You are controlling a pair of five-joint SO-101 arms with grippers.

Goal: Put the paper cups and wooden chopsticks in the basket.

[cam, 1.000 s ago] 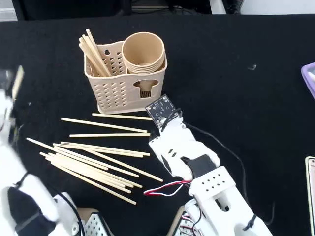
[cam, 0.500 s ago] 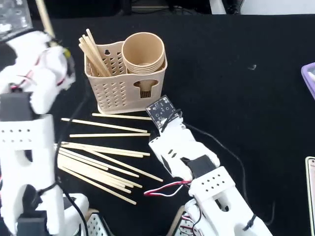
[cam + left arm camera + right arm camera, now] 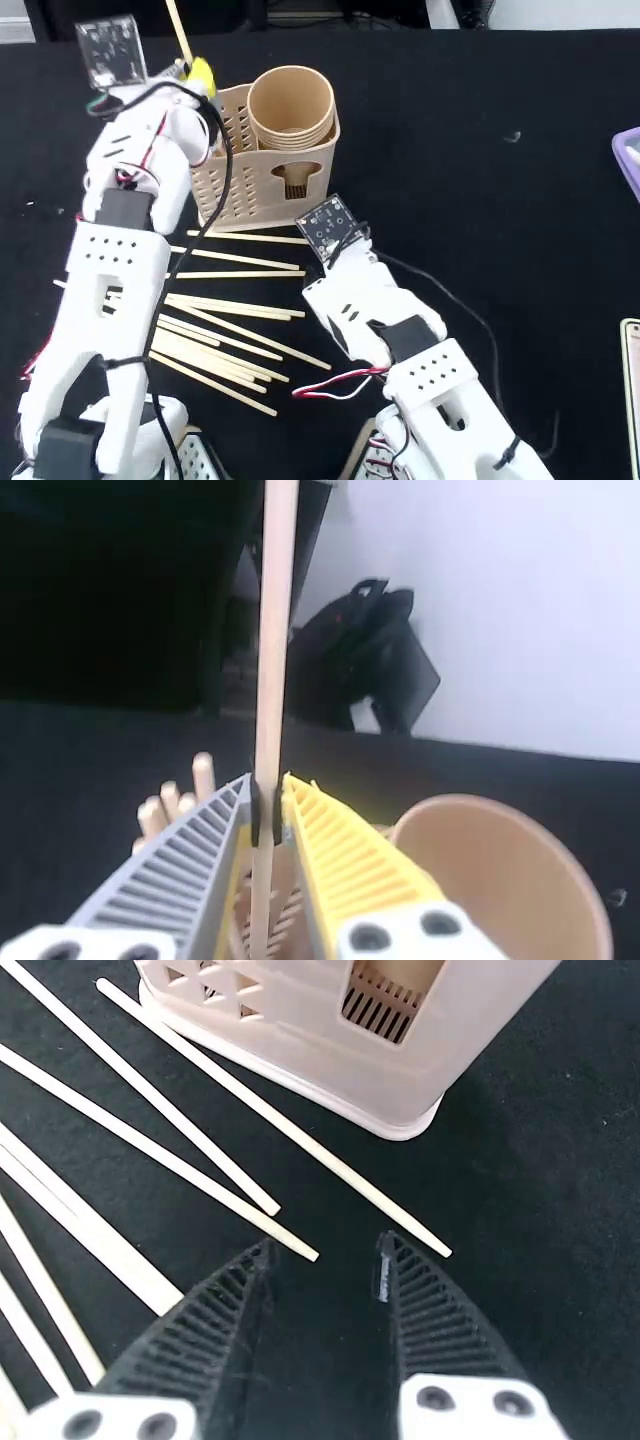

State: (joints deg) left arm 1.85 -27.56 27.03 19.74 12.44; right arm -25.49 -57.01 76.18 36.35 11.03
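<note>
1 chopstick (image 3: 275, 630) in left tool (image 3: 267, 792), 1 basket (image 3: 252, 186)

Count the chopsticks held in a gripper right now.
1: a chopstick stands roughly upright in the left gripper, over the basket beside the cups. The right gripper is open and empty, by loose chopsticks. None seems hidden.

Left end effector (image 3: 266, 782) clamped, right (image 3: 325, 1248) parted
</note>
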